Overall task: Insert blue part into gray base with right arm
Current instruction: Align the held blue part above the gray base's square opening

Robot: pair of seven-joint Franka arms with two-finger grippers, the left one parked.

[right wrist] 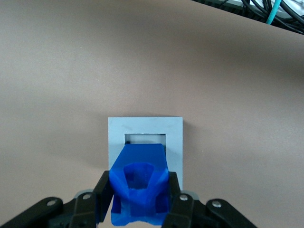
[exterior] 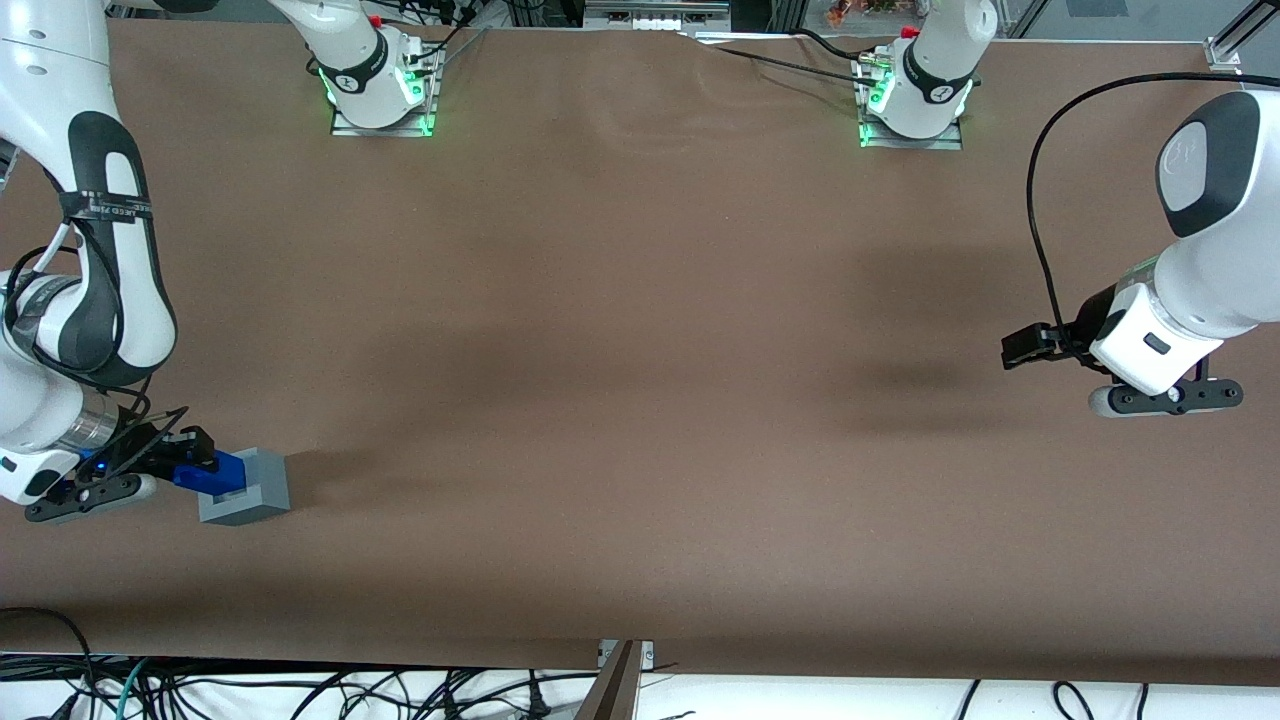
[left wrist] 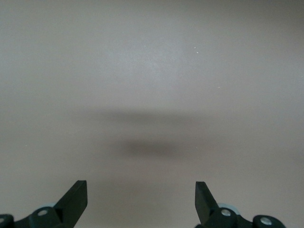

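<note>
The gray base (exterior: 246, 487) serves as the landmark: a light-gray plastic cube standing on the brown table (exterior: 640, 400), near the edge closest to the front camera and toward the working arm's end. In the right wrist view the gray base (right wrist: 145, 142) shows a flat square top face with a square recess cut into its middle.

The blue part (right wrist: 139, 185) is a bright-blue, blocky piece, narrower than the base. Its free end is a plain rectangular block whose tip reaches into the recess; its gripped end is broader, with a hollow, faceted shape. Its long axis runs from the gripper down toward the recess, close to upright, with the plain end pointing into the base. In the front view the blue part (exterior: 212, 473) lies over the base's top at the side facing the arm.

The gripper (right wrist: 140, 202) sits just above that same side of the base, its black fingers (right wrist: 103, 194) pressed against both flanks of the blue part, clamping it.

The right arm (exterior: 95, 290) rises from the gripper, nearer to the front camera than the base.
</note>
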